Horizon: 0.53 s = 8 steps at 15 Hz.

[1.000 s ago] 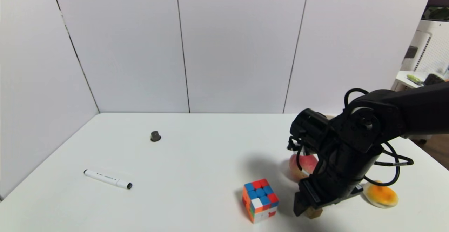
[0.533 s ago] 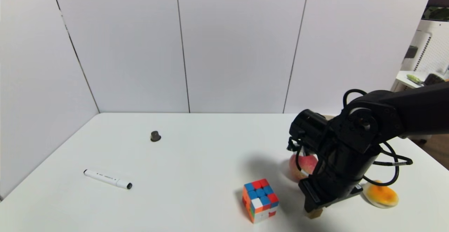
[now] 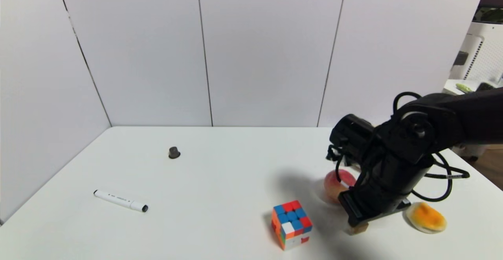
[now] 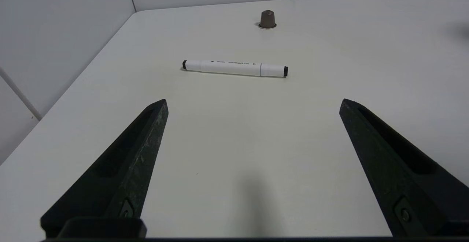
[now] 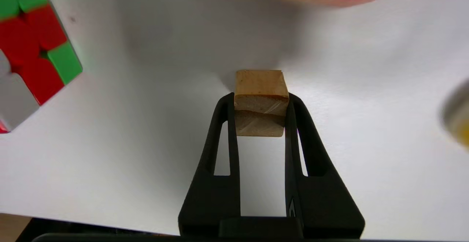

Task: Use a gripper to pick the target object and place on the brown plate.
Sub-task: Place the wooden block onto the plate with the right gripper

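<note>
Two grippers appear in the pictures. The right gripper [image 5: 260,101] is the one at work: its two dark fingers [image 5: 229,125] are pressed against the two opposite sides of one small wooden cube [image 5: 260,99], so the cube is clamped between them. In the head view this right gripper [image 3: 355,222] points down at the near right part of the white table [image 3: 220,181], and the wooden cube [image 3: 359,228] shows just under its tip. Whether the cube touches the table or is a little above it, I cannot tell.

Around the cube there are three things. One multicoloured puzzle cube [image 3: 291,224] stands near on the robot's left side. One peach [image 3: 336,185] lies just behind the gripper, partly covered by the arm. One small white and orange object [image 3: 426,217], like a fried egg, lies on the right side.

The left gripper [image 4: 253,104] hangs over the left part of the table with its two fingers wide apart and nothing between them. In front of it lies one white marker [image 4: 234,68], and farther away stands one small dark grey cap [image 4: 268,19]. The plate is almost wholly hidden behind the right arm in the head view.
</note>
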{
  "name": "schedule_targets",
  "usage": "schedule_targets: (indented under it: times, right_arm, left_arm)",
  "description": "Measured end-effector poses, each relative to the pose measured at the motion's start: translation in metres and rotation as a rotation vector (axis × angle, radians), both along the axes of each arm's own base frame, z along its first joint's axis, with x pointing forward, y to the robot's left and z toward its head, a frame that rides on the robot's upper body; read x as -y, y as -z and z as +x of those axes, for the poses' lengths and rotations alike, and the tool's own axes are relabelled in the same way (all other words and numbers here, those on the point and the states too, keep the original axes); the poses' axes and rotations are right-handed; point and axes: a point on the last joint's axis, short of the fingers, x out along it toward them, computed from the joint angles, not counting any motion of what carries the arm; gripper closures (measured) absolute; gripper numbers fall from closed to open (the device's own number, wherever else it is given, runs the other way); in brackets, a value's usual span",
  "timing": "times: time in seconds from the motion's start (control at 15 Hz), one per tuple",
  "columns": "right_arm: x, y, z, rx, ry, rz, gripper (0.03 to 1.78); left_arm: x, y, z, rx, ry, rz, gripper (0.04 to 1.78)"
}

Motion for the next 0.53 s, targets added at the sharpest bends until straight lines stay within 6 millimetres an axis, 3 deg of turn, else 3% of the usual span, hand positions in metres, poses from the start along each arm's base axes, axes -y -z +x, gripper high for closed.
schedule_targets:
  times: [0.13, 0.4, 0.53]
  right_arm:
    - [0.015, -0.025, 0.013, 0.109, 0.046, 0.019, 1.47]
    - [0.070, -0.077, 0.044, 0.346, 0.149, 0.025, 1.47]
    - [0.092, -0.084, 0.065, 0.434, 0.214, 0.024, 1.47]
  left_arm:
    - [0.000, 0.000, 0.000, 0.000, 0.000, 0.000, 0.13]
    - [0.000, 0.000, 0.000, 0.000, 0.000, 0.000, 0.13]
    - [0.000, 0.000, 0.000, 0.000, 0.000, 0.000, 0.13]
